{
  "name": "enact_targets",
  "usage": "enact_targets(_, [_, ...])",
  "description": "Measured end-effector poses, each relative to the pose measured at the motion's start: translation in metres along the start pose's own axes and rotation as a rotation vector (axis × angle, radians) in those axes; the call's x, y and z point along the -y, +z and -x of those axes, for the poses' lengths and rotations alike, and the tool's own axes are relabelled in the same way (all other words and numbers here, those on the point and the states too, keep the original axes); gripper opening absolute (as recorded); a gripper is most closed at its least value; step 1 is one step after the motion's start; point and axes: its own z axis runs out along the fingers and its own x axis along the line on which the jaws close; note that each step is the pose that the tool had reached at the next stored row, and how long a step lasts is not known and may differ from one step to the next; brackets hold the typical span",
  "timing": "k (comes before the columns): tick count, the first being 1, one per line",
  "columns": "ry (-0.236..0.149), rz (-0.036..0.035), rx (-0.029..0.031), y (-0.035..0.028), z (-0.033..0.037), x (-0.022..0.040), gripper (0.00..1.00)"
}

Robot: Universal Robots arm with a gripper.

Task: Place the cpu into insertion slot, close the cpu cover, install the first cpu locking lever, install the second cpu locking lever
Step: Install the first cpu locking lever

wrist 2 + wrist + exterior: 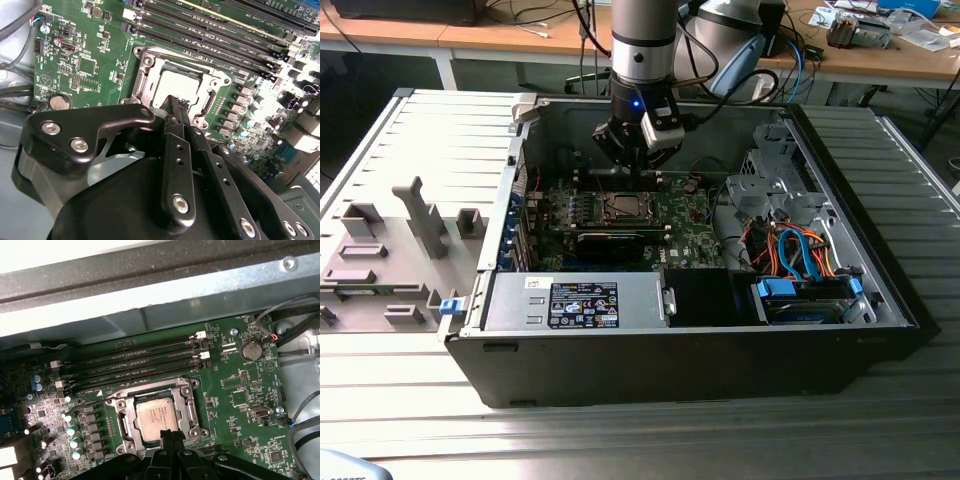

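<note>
The cpu (159,415), a grey-beige square chip, lies flat in the insertion slot (622,207) on the green board inside the open computer case. The silvery cpu cover (188,407) is down around the chip, whose face shows through the cover's window. In the second wrist view the cpu (175,86) sits just beyond my fingertips, framed by the cpu cover (216,82). My gripper (169,433) is shut, its two black fingers pressed together. Their tips are at the socket's edge nearest the arm, low over the board. The gripper (173,101) has nothing visible between its fingers. In the exterior view the gripper (632,172) hangs over the socket.
Long black memory slots (145,362) run beside the socket, towards the case wall (165,305). A coin battery (251,350) and loose cables (300,410) lie off to one side. A power supply (582,303) and a drive cage with coloured wires (795,250) fill the case's near and right parts.
</note>
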Motion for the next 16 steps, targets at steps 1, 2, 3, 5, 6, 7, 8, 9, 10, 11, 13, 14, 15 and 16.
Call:
enact_targets(1, [-0.003,0.0,0.0001,0.0,0.0,0.0,0.11])
enact_targets(2, [-0.006,0.0001,0.0002,0.0,0.0,0.0,0.11])
enact_targets(3, [-0.009,0.0002,0.0004,0.0,0.0,0.0,0.11])
enact_targets(5, [-0.015,0.0004,0.0006,0.0,0.0,0.0,0.11])
enact_targets(6, [-0.017,0.0005,0.0007,0.0,0.0,0.0,0.11])
enact_targets(7, [-0.021,0.0006,0.0008,0.0,0.0,0.0,0.11])
enact_targets(8, [-0.023,0.0006,0.0009,0.0,0.0,0.0,0.11])
enact_targets(9, [-0.026,0.0007,0.001,0.0,0.0,0.0,0.11])
enact_targets(10, [-0.029,0.0008,0.0012,0.0,0.0,0.0,0.11])
enact_targets(11, [-0.032,0.0009,0.0013,0.0,0.0,0.0,0.11])
enact_targets(13, [-0.037,0.0011,0.0015,0.0,0.0,0.0,0.11])
enact_targets(14, [-0.04,0.0011,0.0016,0.0,0.0,0.0,0.11])
enact_targets(15, [-0.044,0.0012,0.0018,0.0,0.0,0.0,0.11])
enact_targets(16, [-0.047,0.0013,0.0019,0.0,0.0,0.0,0.11])
